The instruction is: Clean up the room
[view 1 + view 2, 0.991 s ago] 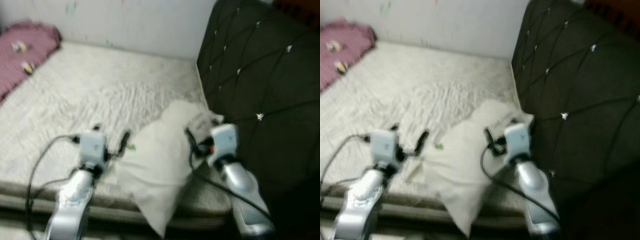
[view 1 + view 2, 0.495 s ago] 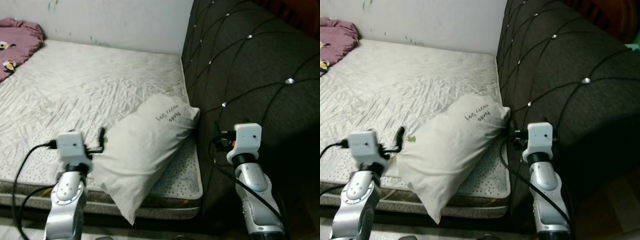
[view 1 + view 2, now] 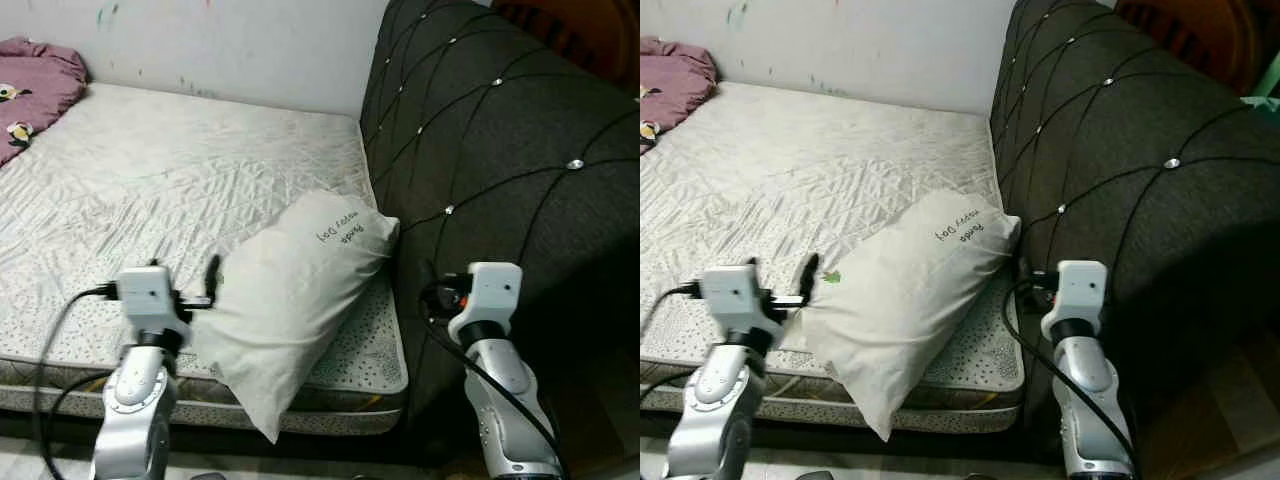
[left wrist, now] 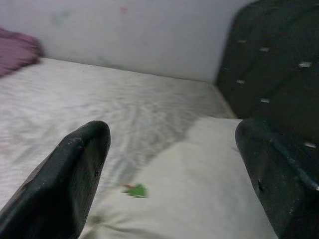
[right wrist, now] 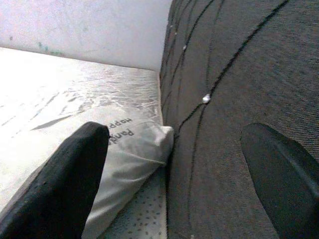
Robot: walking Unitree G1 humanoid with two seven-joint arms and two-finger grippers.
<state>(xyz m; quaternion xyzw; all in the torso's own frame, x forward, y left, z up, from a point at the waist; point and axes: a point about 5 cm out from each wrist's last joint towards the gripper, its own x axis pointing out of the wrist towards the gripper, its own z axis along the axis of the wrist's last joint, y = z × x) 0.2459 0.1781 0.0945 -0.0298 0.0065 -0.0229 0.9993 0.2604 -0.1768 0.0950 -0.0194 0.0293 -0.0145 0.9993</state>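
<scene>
Across most of the scene lies a bare white quilted mattress (image 3: 170, 190), set against a pale wall (image 3: 230, 45) at its far side. Along the mattress's right edge stands a dark tufted headboard (image 3: 500, 150), its surface crossed by diagonal seams with small shiny studs.

At the near right corner of the mattress rests a white pillow (image 3: 290, 300), lying at a slant. Its upper end touches the headboard, and its lower corner hangs past the front edge of the mattress. Handwriting in dark ink (image 3: 341, 225) runs across the upper end, and a small green mark (image 4: 135, 190) sits on the fabric near the left side.

At the far left corner of the mattress is a bunched maroon blanket (image 3: 35, 85), well apart from the pillow.

The left arm reaches up from below, and the left claw (image 3: 212, 288) sits just at the pillow's left edge. From the left wrist view its two black fingers (image 4: 75, 174) are spread wide, with the pillow and the green mark between them, gripping nothing.

The right arm rises in front of the headboard, to the right of the mattress corner. The right claw (image 3: 432, 290) points toward the gap where the pillow meets the headboard. From the right wrist view its fingers (image 5: 65, 184) are likewise spread wide apart, one before the pillow and one before the dark upholstery, holding nothing.
</scene>
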